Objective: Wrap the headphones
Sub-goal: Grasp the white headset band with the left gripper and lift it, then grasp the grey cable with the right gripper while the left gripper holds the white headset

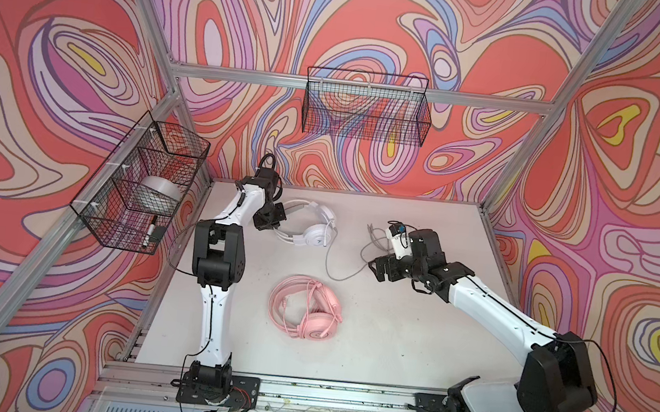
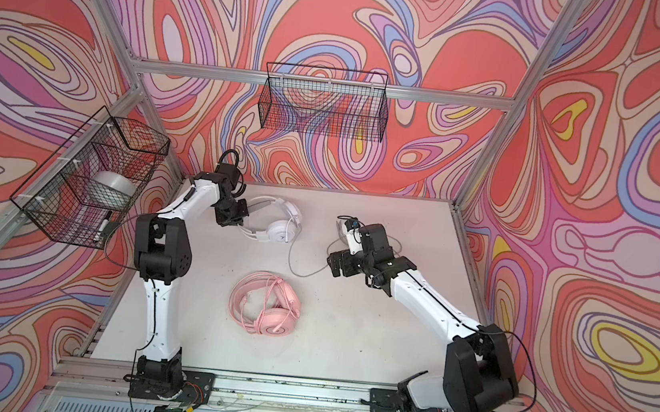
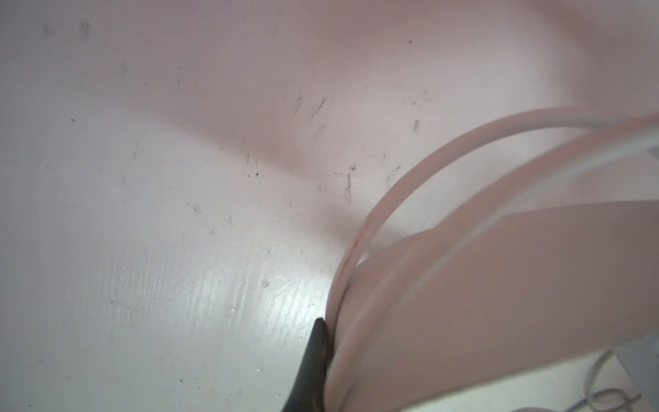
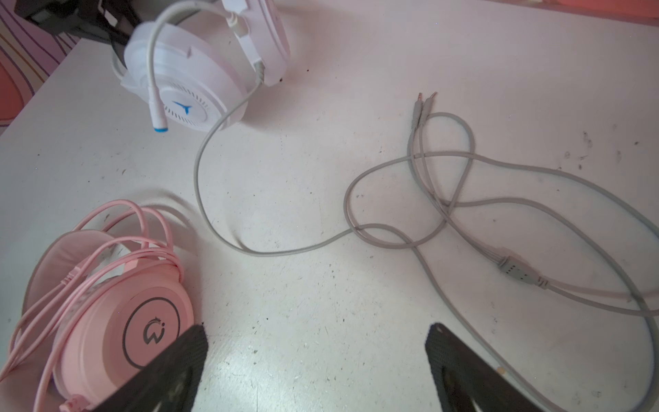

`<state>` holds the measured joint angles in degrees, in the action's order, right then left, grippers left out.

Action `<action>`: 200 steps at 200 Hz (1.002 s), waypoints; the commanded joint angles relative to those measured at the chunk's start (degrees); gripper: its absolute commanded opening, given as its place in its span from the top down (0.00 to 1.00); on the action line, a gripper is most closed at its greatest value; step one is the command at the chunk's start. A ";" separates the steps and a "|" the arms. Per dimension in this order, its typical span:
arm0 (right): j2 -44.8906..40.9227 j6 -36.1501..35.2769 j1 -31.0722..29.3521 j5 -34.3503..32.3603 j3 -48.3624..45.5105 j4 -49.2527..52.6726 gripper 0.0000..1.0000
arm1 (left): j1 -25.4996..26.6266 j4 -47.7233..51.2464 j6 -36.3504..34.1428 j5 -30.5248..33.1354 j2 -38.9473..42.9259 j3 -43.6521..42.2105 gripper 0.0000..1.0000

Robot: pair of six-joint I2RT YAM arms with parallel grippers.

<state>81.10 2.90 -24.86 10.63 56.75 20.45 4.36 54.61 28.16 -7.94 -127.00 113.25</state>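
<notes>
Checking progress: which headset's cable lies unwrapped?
The white headset, at the back: its grey cable trails loose over the table, while the pink headset has its own coiled around it.

The white headset [image 4: 199, 78] is smooth plastic; the pad of the pink headset [image 4: 107, 314] seems leatherette. The table [image 4: 321, 303] is scuffed, faintly shiny.

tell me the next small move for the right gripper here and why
Probably lower the right gripper, its jaws open, onto the loose grey cable and close. The left gripper is shut on the white over-ear headset, whose cable sprawls unwound, while the pink over-ear headset has its cable looped around it.
</notes>
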 commanded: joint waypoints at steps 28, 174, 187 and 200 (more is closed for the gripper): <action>3.77 -2.26 0.43 11.67 3.93 0.99 0.02 | 0.54 3.02 2.99 -8.61 7.76 6.57 1.00; 24.44 -10.10 0.38 10.82 9.31 -14.90 0.06 | 0.99 8.81 5.19 -10.04 13.88 14.48 1.00; 26.16 -10.41 0.36 10.58 10.40 -15.66 0.07 | 1.00 9.60 5.04 -9.98 13.84 15.20 1.00; 27.91 -10.76 0.37 10.20 11.79 -15.89 0.07 | 1.00 10.44 4.80 -9.57 13.80 16.09 1.00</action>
<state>106.63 -5.98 -24.71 21.93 65.67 6.76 5.21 63.20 31.79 -16.10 -116.64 125.97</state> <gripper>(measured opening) 0.932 0.079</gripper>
